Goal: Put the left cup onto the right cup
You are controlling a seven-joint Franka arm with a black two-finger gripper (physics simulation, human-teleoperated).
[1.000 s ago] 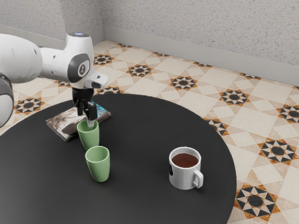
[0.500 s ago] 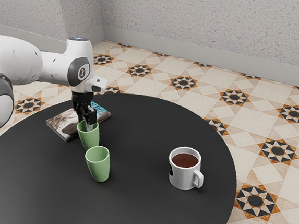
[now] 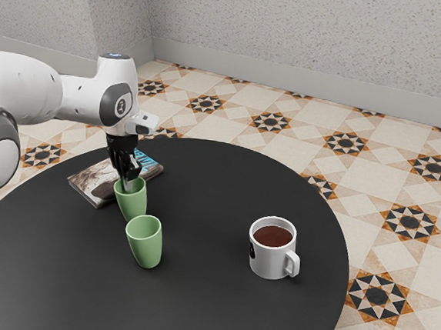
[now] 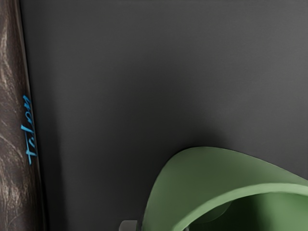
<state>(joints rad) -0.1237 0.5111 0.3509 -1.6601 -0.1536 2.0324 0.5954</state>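
Two green cups stand on the round black table [image 3: 219, 180]. The one further to the exterior view's left [image 3: 131, 202] has my gripper [image 3: 129, 179] reaching down from above, its fingers drawn together over the cup's rim, one inside and one outside. This cup stands upright on the table. In the wrist view its green rim [image 4: 226, 183] curves just under my hand. The second green cup [image 3: 144, 242] stands upright close by, nearer the table's front edge, untouched.
A white mug of dark coffee [image 3: 273, 248] stands toward the exterior view's right, handle pointing right. A book [image 3: 96, 179] lies flat just behind the gripped cup; its dark cover with blue lettering [image 4: 12, 144] lies beside my hand. Patterned tile floor surrounds the table.
My fingers have closed in on the rim of the left cup. The hand has turned slightly. Both cups stay where they were.
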